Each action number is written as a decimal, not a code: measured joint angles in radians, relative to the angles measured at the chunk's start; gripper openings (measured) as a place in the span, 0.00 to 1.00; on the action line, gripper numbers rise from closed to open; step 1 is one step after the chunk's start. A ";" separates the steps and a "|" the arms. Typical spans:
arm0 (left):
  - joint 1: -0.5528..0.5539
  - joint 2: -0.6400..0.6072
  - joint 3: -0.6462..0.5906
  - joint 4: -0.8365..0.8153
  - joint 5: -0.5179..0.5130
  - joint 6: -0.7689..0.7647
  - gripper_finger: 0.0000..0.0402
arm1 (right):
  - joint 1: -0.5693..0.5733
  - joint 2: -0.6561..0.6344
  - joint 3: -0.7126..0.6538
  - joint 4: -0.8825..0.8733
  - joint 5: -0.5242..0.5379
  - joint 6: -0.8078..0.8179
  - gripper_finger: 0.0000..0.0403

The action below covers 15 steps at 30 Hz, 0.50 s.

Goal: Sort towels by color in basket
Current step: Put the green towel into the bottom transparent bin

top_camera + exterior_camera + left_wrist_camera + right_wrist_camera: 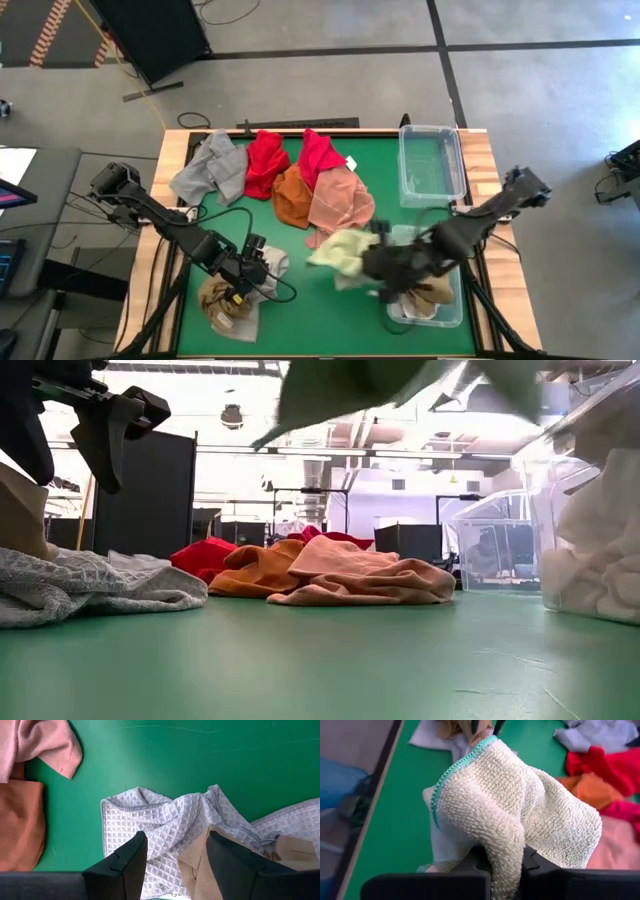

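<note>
**Towels: one lifted, the rest on the mat and in bins**

High view: we find the pale green towel [340, 252] held above the green mat [300, 310] by the right gripper [377, 262], just beside the near clear bin [452, 310], which holds pale cloth. A grey towel [212, 168], red towels [266, 160], an orange towel [291, 196] and a pink towel [340, 199] lie bunched at the far side. The far clear bin [432, 165] stands at the right edge. The left gripper [252, 268] hovers by a tan towel [228, 305].

Low view: we see the green cloth [380, 390] hanging overhead, clear of the mat.

Left wrist view: fingers [122, 867] spread apart, empty, above a white checked towel [160, 827].

Right wrist view: fingers clamped on the pale green towel [520, 815].
</note>
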 joint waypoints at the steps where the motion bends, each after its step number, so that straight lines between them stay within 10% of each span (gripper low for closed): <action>1: 0.000 0.000 0.000 0.000 0.000 0.000 0.48 | 0.018 -0.020 0.000 -0.031 0.000 0.031 0.11; 15: 0.000 0.000 0.000 0.007 0.000 -0.002 0.48 | 0.267 -0.175 0.000 -0.513 -0.033 0.727 0.12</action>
